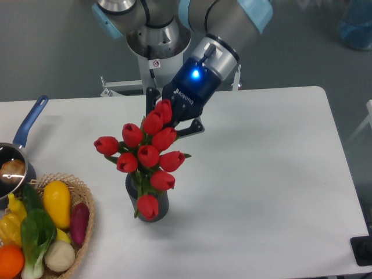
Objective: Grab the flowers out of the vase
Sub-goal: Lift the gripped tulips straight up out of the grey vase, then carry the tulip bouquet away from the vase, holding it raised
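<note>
At the near left corner of the white tabletop [267, 192] sat a wicker basket [85, 226] of vegetables, among them a yellow squash [57, 202], a purple one [79, 223], a leafy green [35, 232] and an orange [10, 260] at the very edge. Just behind the basket, at the left edge, stood a metal saucepan [10, 168] with its blue handle [31, 120] angled away toward the back. To the right of the basket, near the middle of the tabletop, the vase [152, 204] stood upright, a small dark ribbed cylinder, its mouth hidden behind leaves and one low bud. The flowers [146, 156], a bunch of red tulip buds on green stems, spread much wider than the vase and leaned up and back toward the arm; their lowest bud hung in front of the vase, and whether the stems were in it or clear of it could not be told. Behind the topmost buds was the gripper [167, 114], its black jaws set close about the upper part of the bunch and seemingly clamped on it, though the buds hid the contact. A blue light [195, 73] glowed on the wrist, and the grey arm [224, 17] rose away to its base [156, 52] beyond the far edge
</note>
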Controlling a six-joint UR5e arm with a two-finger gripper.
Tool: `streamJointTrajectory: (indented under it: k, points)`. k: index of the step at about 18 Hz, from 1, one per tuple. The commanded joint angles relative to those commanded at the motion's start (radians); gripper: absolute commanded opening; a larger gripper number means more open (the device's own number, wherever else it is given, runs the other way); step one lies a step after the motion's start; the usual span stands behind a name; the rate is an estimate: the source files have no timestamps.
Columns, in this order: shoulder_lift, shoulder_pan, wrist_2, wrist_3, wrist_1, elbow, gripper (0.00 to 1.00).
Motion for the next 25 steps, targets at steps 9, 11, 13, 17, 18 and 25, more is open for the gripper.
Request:
streamJointTrajectory:
  k: [9,11,13,17,18,25]
  points:
    - [0.069,0.061,0.0,0.003,0.0,0.034,0.0]
    - [0.068,0.11,0.0,0.005,0.002,0.032,0.0]
    - [0.061,0.159,0.0,0.03,0.003,0.031,0.0]
    - [0.043,0.23,0.017,0.132,-0.005,0.028,0.0]
    - [0.022,0.242,0.037,0.143,-0.003,0.025,0.0]
    - [-0.023,0.261,0.382,0.242,-0.006,0.014,0.0]
